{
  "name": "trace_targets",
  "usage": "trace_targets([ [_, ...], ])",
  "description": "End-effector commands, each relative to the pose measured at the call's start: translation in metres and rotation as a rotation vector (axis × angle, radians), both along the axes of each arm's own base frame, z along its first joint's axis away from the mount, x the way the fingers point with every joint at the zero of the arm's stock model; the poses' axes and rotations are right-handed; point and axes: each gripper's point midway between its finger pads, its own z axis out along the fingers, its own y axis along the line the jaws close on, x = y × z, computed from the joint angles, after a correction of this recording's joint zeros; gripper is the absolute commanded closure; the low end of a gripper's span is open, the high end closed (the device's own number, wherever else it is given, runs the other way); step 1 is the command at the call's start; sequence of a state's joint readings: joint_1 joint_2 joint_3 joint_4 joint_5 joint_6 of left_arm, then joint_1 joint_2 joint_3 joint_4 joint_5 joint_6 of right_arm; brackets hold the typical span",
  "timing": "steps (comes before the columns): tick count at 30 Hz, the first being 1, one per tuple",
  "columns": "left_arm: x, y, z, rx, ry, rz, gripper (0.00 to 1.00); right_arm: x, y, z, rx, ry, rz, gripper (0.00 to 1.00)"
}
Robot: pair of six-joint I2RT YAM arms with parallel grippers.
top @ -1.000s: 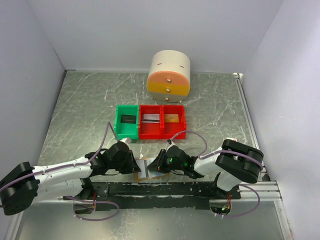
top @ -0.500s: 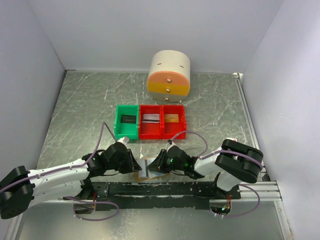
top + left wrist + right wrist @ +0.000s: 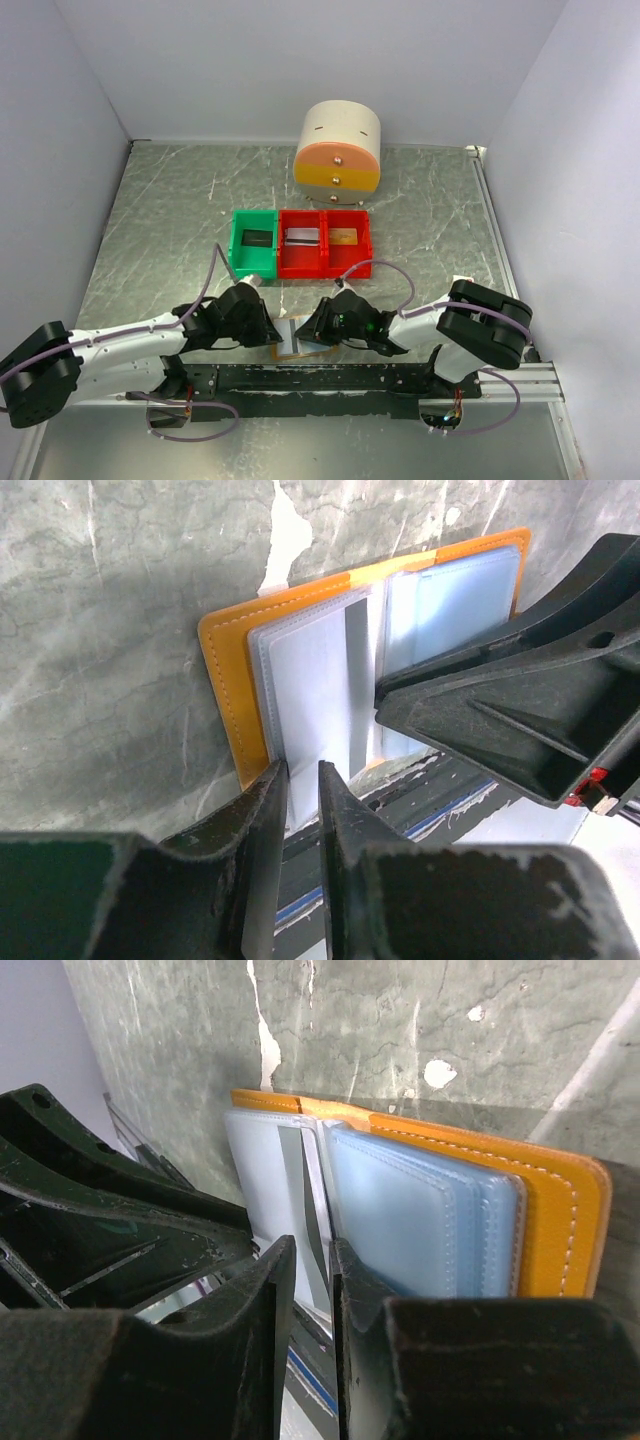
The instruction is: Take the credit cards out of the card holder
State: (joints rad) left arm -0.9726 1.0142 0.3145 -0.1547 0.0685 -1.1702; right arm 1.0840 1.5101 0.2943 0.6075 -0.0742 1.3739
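Note:
The card holder [image 3: 305, 348] lies open at the table's near edge, with an orange rim [image 3: 225, 670] and pale blue pockets [image 3: 420, 1220]. A grey-silver credit card with a dark stripe [image 3: 310, 680] lies on its left half and also shows in the right wrist view [image 3: 260, 1170]. My left gripper [image 3: 268, 328] is shut to a narrow slit, its tips [image 3: 303, 775] at that card's near edge. My right gripper [image 3: 316, 328] is slightly open, its tips [image 3: 315, 1255] at the holder's fold. Another grey card [image 3: 302, 237] and a gold-orange card [image 3: 345, 237] lie in the red bin [image 3: 323, 262].
A green bin [image 3: 253, 262] holding a dark item adjoins the red bin on the left. A round cream and orange drawer unit [image 3: 338, 147] stands at the back. The black rail [image 3: 330, 378] runs under the holder's near edge. The right arm's fingers [image 3: 480, 710] crowd the left wrist view.
The left arm swayed slightly and came back. Both grippers stay at the holder, which has barely shifted.

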Motion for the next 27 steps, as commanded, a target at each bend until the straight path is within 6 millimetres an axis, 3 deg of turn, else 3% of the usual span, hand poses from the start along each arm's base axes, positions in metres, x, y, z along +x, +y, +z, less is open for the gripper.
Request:
trace_targets([
  [1,0.015,-0.029,0.035,-0.115,-0.086,-0.027,0.71,-0.002,-0.007,-0.011,-0.039,0.019,-0.018,0.79],
  [12,0.012,-0.032,0.030,-0.098,-0.071,-0.063,0.72,-0.002,-0.002,-0.015,-0.048,0.037,-0.014,0.79],
  [27,0.013,-0.019,0.026,-0.055,-0.078,-0.026,0.72,-0.001,-0.006,-0.014,-0.059,0.029,-0.023,0.77],
])
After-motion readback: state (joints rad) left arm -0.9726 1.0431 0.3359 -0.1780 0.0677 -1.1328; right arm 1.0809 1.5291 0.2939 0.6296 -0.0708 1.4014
